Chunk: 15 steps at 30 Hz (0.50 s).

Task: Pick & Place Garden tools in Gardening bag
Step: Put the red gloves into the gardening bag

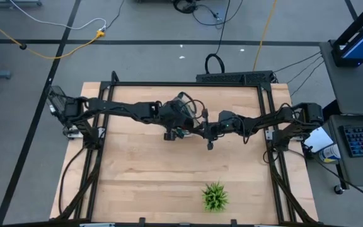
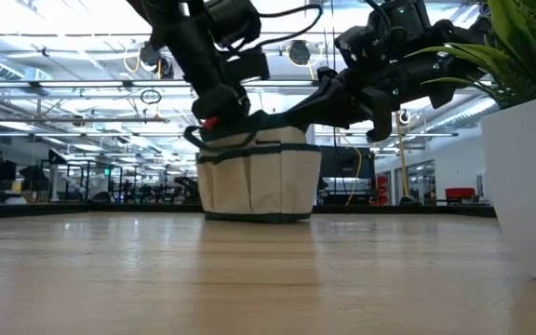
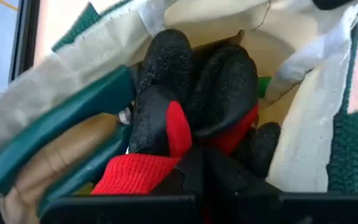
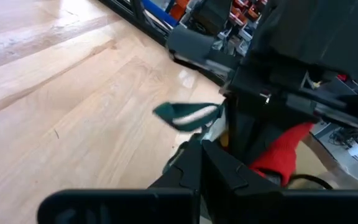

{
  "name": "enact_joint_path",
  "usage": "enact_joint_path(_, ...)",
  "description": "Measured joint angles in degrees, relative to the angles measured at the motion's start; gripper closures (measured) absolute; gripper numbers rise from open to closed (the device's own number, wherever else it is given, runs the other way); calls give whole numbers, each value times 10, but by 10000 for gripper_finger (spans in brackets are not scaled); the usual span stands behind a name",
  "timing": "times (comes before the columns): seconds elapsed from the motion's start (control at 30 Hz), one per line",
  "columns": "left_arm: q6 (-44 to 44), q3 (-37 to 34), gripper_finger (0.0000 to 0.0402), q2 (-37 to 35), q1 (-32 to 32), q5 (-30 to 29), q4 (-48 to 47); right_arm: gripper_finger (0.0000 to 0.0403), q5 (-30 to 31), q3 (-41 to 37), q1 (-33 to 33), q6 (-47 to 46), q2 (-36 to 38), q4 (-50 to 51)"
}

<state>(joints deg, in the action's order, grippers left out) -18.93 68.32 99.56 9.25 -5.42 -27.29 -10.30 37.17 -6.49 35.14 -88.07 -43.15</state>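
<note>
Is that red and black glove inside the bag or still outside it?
Inside, mostly. The left wrist view shows the glove down in the bag's open mouth, held by the left gripper. In the low view only a red bit peeks above the rim.

There is one small cream fabric bag with dark green trim [image 2: 259,181], one red-and-black knitted glove [image 3: 185,118], one green spiky plant [image 1: 215,197] in one white pot [image 2: 529,186], one wooden table [image 1: 169,170], and two dark robot arms.

The bag [image 3: 303,137] is soft cream cloth. The glove [image 3: 185,106] is red knit cloth with bumpy black rubber. The table [image 2: 249,279] is smooth, pale wood.
</note>
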Motion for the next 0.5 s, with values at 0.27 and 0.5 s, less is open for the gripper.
enact_joint_path(0.27,-30,-5,379,-39,-15,-6,22,403,-4,0,-3,14,0,-9)
enact_joint_path(0.5,-19,-5,375,-86,-28,-27,21,403,-9,1,-3,18,1,-24)
